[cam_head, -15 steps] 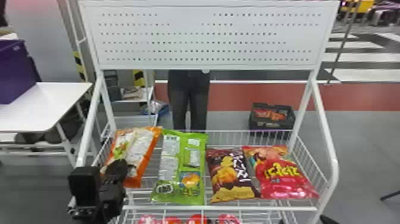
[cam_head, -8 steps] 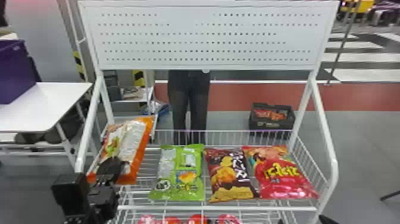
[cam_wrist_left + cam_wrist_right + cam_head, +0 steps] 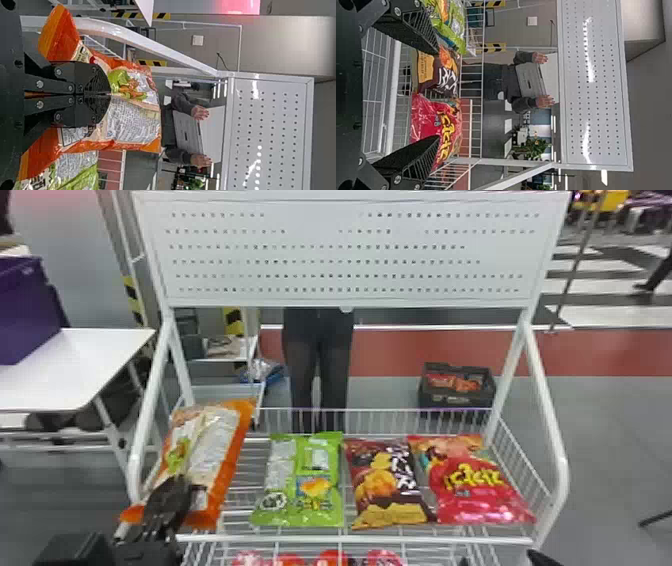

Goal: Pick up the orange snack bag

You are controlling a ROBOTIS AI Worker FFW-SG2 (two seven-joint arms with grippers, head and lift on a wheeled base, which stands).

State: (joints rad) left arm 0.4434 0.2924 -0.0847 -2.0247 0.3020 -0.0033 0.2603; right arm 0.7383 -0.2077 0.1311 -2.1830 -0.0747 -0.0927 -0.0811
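At the left end of the wire rack, the orange snack bag [image 3: 210, 455] stands tilted in the head view, with my left gripper [image 3: 167, 502] at its lower part. The left wrist view has the left gripper [image 3: 110, 94] shut on the orange snack bag [image 3: 134, 122], its two fingers together and the film pinched and creased around them. My right gripper [image 3: 437, 95] is open in the right wrist view, fingers wide apart and nothing held, facing the rack's right part.
A green bag [image 3: 305, 480], a brown bag [image 3: 387, 482] and a red bag [image 3: 475, 485] lie side by side on the rack [image 3: 370, 540]. White side posts and a perforated panel [image 3: 345, 255] frame it. A white table [image 3: 75, 375] stands left.
My left gripper has moved left with the orange bag, away from the green bag. The green bag has settled slightly lower on the rack.
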